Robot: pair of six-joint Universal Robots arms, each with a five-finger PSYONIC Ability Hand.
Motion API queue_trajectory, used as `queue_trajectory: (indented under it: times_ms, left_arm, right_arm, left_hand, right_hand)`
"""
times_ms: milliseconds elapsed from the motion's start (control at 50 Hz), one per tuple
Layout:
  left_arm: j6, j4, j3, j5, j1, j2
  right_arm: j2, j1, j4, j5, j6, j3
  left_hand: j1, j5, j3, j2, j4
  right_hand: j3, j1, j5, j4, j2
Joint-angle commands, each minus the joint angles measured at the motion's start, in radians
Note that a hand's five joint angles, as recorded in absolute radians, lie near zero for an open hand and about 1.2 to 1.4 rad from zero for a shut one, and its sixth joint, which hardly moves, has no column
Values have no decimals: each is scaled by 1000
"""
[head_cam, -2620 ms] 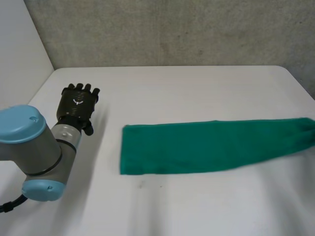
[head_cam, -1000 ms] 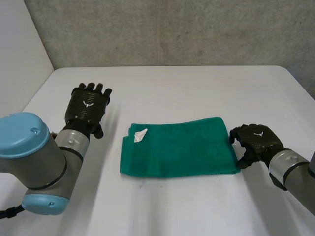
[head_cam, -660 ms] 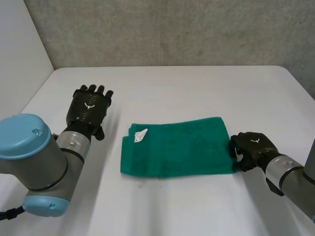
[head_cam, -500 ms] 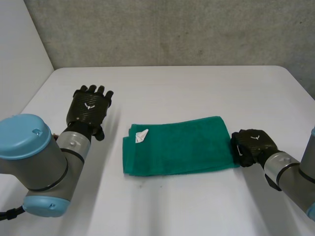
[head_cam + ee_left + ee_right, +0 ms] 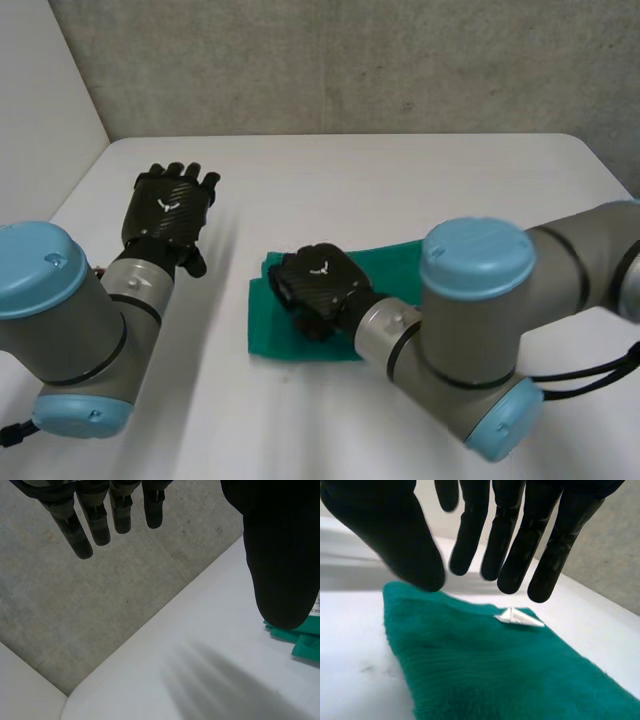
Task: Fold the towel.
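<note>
White surface (image 5: 400, 170) carried the folded green towel (image 5: 263, 335), long axis running across the robot. Right hand (image 5: 318, 285) hovered over its label (image 5: 517, 617) end, fingers (image 5: 560, 540) curled and empty; left hand (image 5: 168, 205), fingers straight, stood apart beside that end.

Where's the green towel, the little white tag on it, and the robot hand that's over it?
towel (image 5: 485, 675): right wrist view, on its flat green middle.
white tag (image 5: 519, 618): right wrist view, middle of the tag.
right hand (image 5: 318, 283): head view, back of the hand.
</note>
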Motion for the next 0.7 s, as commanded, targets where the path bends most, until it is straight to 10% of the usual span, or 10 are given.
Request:
queue_trajectory:
  times_ms: [20,300,560,700]
  left_arm:
    - [-19,-20,0,-5,-2,-1]
    - [-21,-20,-15,-2,-8,-6]
    - [-21,-19,-18,-7,-11,-18]
    - [-19,-19,-18,-7,-14,-18]
  right_arm:
    - [-87,-136,-110,209,-15,140]
    - [-234,-514,-166,-32,-37,535]
    - [-217,-572,-238,-30,-124,583]
    - [-202,-573,-256,-29,-124,582]
  left_hand:
    - [-18,-46,-39,-28,-28]
    - [-18,-46,-39,-28,-28]
    - [-18,-46,-39,-28,-28]
    - [-18,-46,-39,-28,-28]
  right_hand:
    - [-362,-207,-375,-364,-358]
    - [-425,-269,-437,-427,-421]
    - [-237,-81,-249,-239,-233]
    - [373,528,361,371,377]
